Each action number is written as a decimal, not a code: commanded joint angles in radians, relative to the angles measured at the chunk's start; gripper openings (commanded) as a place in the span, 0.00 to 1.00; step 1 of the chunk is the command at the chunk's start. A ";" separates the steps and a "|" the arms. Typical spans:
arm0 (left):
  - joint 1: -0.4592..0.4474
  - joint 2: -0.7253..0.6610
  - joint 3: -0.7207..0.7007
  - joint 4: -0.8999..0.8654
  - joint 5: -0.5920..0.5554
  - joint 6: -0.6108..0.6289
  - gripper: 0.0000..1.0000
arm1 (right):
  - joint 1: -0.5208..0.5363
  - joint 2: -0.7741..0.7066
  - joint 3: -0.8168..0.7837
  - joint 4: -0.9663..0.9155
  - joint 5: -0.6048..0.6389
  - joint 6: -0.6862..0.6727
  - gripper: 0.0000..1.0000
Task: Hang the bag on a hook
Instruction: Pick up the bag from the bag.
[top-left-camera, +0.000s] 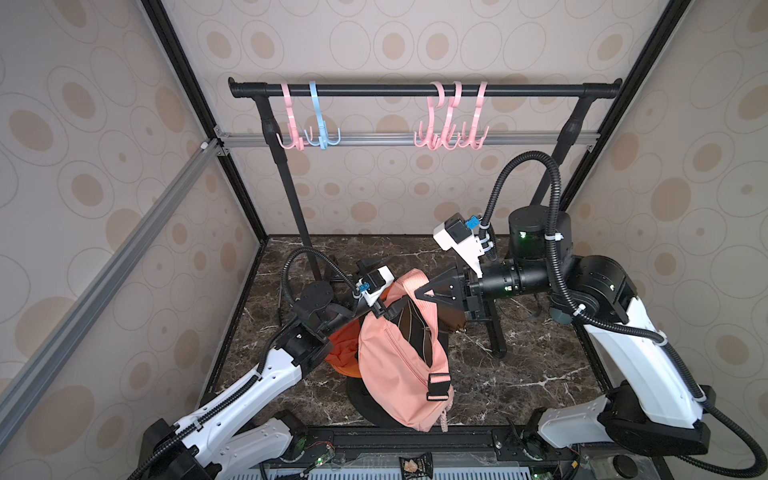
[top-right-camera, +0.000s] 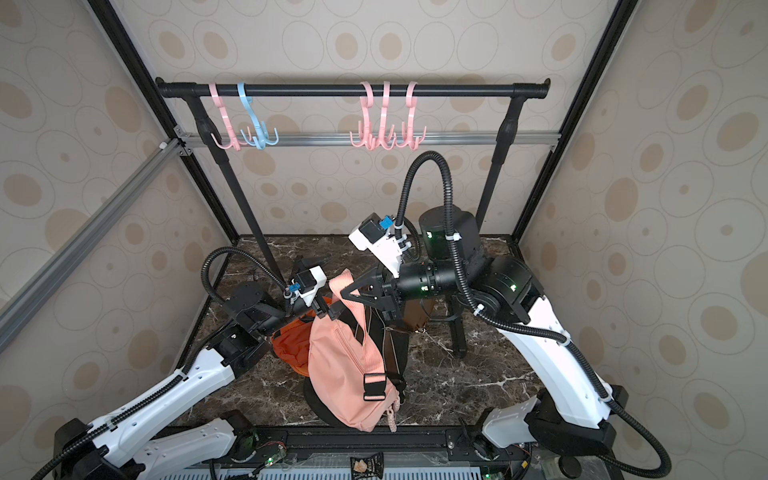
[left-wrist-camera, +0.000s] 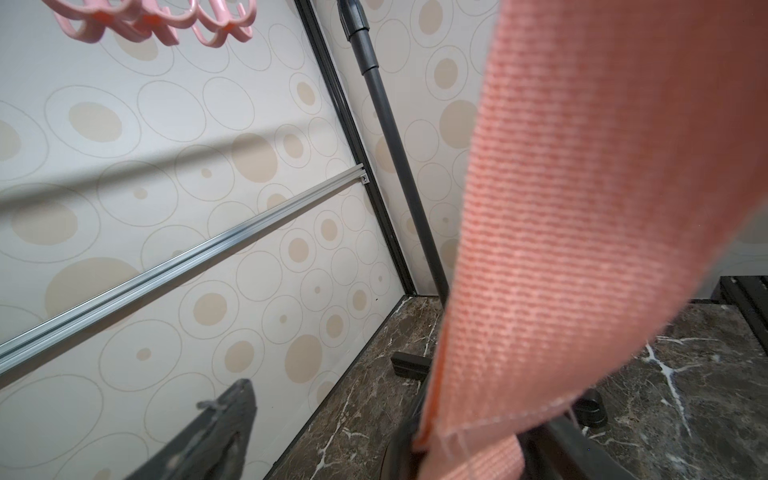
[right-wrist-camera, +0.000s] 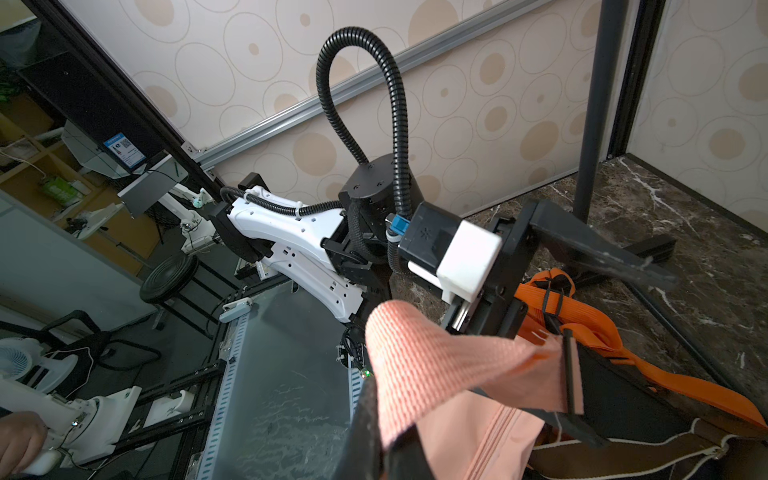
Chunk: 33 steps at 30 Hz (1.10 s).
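Observation:
A pink bag (top-left-camera: 395, 365) (top-right-camera: 345, 374) hangs in the air by its woven pink strap (top-left-camera: 409, 282) (right-wrist-camera: 436, 361). My right gripper (top-left-camera: 417, 294) (top-right-camera: 343, 292) (right-wrist-camera: 386, 449) is shut on the top of that strap. My left gripper (top-left-camera: 390, 289) (top-right-camera: 328, 287) (left-wrist-camera: 386, 449) stands open with its jaws wide. The strap (left-wrist-camera: 561, 208) runs between them, close against one finger. Three pink hooks (top-left-camera: 451, 137) (left-wrist-camera: 158, 20) hang on the black rail (top-left-camera: 415, 89), high above both grippers. A pink hook and a blue hook (top-left-camera: 322, 139) hang further left.
An orange bag (top-left-camera: 343, 347), a brown bag (top-left-camera: 451, 322) and a dark one lie on the marble floor (top-left-camera: 540, 374) under the pink bag. The rack's posts (top-left-camera: 291, 199) and foot (top-left-camera: 496, 340) stand close behind the grippers.

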 joint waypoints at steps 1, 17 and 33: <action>-0.004 -0.009 0.046 0.044 0.007 -0.005 0.67 | 0.009 -0.029 -0.004 -0.003 0.018 -0.028 0.00; -0.004 0.036 0.350 -0.136 -0.331 -0.003 0.00 | 0.002 -0.116 0.060 0.106 0.677 -0.070 0.00; -0.005 0.374 0.869 -0.255 -0.481 -0.114 0.00 | -0.357 0.146 0.576 0.151 0.580 -0.006 0.00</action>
